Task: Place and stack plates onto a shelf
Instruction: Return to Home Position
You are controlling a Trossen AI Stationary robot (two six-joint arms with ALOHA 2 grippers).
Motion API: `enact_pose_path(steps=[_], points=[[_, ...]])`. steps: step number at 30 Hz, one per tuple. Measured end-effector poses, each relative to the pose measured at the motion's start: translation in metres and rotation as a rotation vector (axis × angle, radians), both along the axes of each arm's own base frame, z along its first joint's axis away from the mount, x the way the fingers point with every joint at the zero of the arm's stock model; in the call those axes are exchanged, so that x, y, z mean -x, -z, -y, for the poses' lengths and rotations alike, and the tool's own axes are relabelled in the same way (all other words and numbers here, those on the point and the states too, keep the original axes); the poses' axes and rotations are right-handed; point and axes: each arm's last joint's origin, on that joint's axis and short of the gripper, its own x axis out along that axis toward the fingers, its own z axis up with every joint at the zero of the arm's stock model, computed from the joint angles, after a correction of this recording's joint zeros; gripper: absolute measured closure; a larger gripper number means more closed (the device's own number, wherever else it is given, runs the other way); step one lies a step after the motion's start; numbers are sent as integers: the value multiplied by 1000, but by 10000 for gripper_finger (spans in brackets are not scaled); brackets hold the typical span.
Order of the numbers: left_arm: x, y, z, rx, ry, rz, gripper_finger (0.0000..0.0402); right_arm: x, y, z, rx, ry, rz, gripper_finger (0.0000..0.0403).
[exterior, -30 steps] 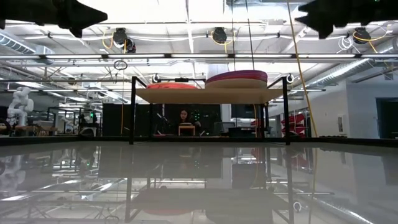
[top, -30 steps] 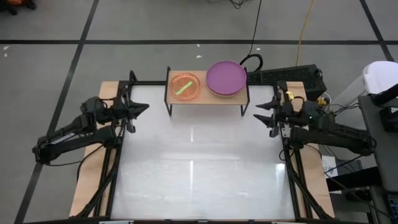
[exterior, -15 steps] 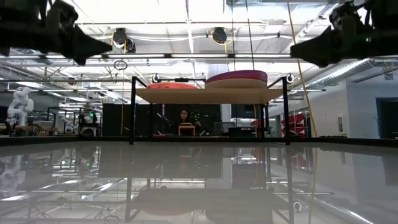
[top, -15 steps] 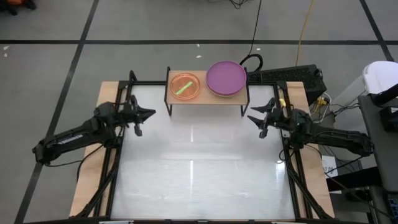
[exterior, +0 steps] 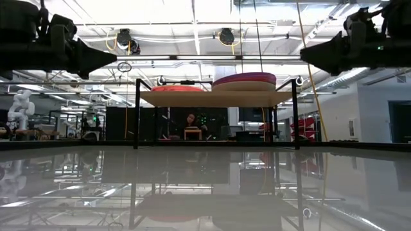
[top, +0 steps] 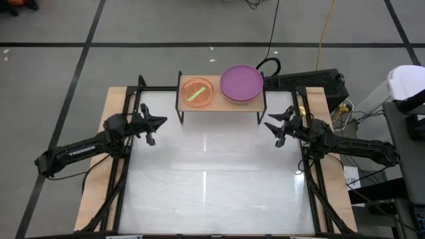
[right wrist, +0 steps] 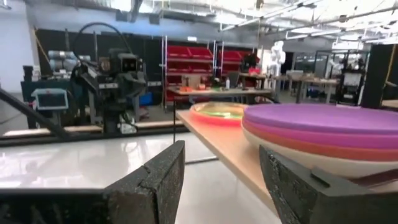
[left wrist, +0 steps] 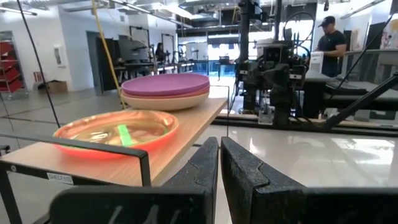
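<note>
Both stacks sit on the shelf [top: 221, 105] at the far edge of the table [top: 212, 179], the small orange stack [top: 198, 92] on its left half and the large purple-topped stack [top: 241, 83] on its right. The left gripper [top: 159, 123] (fingers all but shut, empty) hangs nearer the orange one. The right gripper [top: 271, 129], about half open and empty, hangs nearer the purple one, so I judge each can draw back outward, clear of the shelf
</note>
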Motion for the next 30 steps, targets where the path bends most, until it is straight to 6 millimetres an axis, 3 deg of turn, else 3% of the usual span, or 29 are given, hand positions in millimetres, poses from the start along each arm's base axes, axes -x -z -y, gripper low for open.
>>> enact_pose_path(steps=[6, 16, 30], points=[[0, 0, 0, -2, 3, -2, 378, 0, 1, 1, -12, 17, -8, 246], [0, 2, 0, 49, 8, -4, 378, 0, 9, 1, 27, 50, -109, 395], [0, 3, 0, 34, 6, -26, 378, 0, 11, 1, -73, 39, -98, 395]])
